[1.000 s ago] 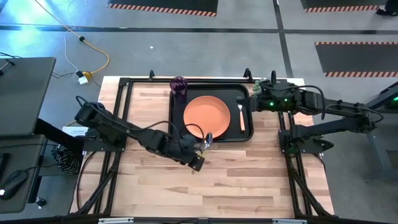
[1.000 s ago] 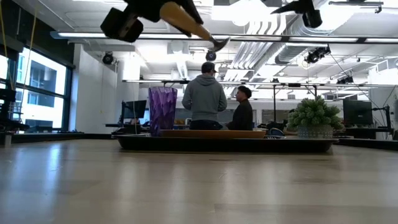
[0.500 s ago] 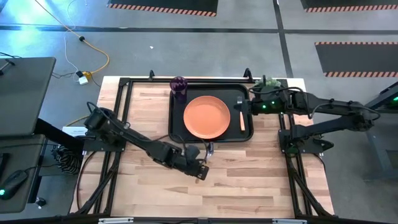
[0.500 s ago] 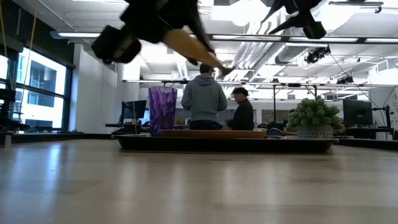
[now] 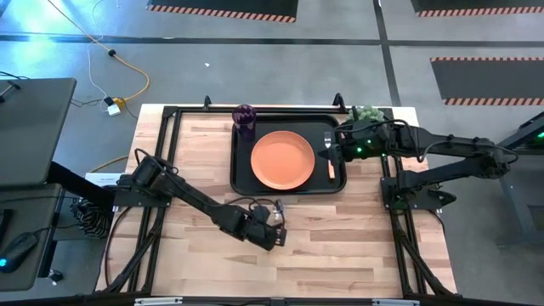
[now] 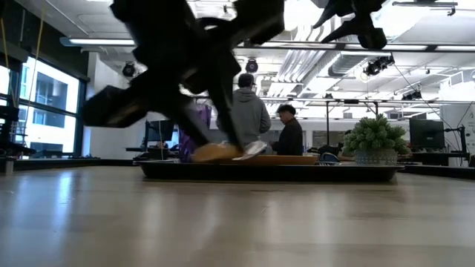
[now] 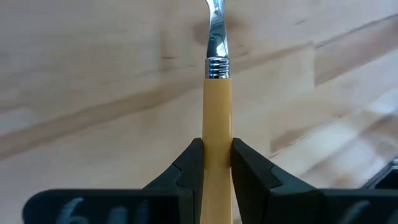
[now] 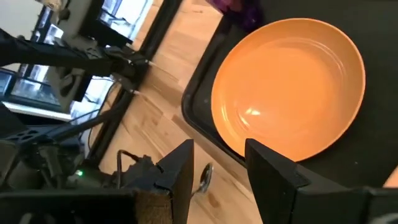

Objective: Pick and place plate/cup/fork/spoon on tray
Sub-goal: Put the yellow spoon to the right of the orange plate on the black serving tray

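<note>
The black tray (image 5: 241,174) lies at the table's far middle. On it rest the orange plate (image 5: 282,160), the purple cup (image 5: 245,119) in the far left corner, and the fork (image 5: 330,155) along the right side. My left gripper (image 5: 273,218) hangs over bare wood just near of the tray, shut on the spoon (image 5: 278,210), whose metal bowl (image 8: 204,176) points toward the tray. My right gripper (image 8: 217,171) hovers open above the tray's right side by the fork, with nothing between its fingers. My left gripper pinches the spoon's orange handle (image 7: 216,134) between its two fingers, which press its two sides. The fingers slant down toward the table and cross the handle. The metal neck (image 7: 216,43) sticks out past the fingertips. The spoon (image 6: 223,152) hangs nearly level, clear of the table.
A small green plant (image 5: 365,112) stands at the far right corner beside the tray. Black frame rails (image 5: 170,136) run along the table's left and right sides. Bare wood (image 5: 323,246) spreads across the near half. Two people (image 6: 249,119) are in the room beyond.
My left gripper has come down and toward the table's near edge with the spoon, rolling its wrist; the spoon has gone from high over the tray's near rim to low over the bare wood. My right gripper has shifted a little toward the plate and tipped downward.
</note>
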Tool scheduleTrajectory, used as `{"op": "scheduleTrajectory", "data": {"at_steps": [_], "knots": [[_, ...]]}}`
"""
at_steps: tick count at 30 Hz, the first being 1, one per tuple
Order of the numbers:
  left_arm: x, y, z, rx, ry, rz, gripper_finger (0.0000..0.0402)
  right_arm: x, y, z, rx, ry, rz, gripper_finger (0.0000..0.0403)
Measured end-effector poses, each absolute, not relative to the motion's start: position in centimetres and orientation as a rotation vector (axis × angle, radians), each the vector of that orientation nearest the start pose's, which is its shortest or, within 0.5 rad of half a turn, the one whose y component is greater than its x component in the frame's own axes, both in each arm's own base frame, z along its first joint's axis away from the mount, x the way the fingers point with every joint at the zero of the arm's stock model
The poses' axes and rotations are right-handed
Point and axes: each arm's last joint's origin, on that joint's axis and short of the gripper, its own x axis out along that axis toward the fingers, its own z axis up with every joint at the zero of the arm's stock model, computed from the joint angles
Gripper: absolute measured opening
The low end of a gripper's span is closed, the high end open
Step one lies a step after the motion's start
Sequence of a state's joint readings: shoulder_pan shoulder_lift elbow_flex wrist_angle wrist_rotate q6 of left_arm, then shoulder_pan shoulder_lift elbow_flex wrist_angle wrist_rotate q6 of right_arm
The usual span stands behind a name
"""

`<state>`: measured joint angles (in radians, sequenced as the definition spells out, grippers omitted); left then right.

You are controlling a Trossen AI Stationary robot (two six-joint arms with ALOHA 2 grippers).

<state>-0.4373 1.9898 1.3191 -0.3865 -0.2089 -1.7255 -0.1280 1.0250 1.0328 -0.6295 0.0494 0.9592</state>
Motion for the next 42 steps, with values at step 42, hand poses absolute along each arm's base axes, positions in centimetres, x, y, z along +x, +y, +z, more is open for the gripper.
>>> {"op": "scheduleTrajectory", "data": {"at_steps": [42], "knots": [[36.9, -15.4, 14.6, -1.208, 1.013, 0.679, 0.0132, 20.3, -2.8, 33.3, 0.906, 0.518, -0.452, 0.0135]]}}
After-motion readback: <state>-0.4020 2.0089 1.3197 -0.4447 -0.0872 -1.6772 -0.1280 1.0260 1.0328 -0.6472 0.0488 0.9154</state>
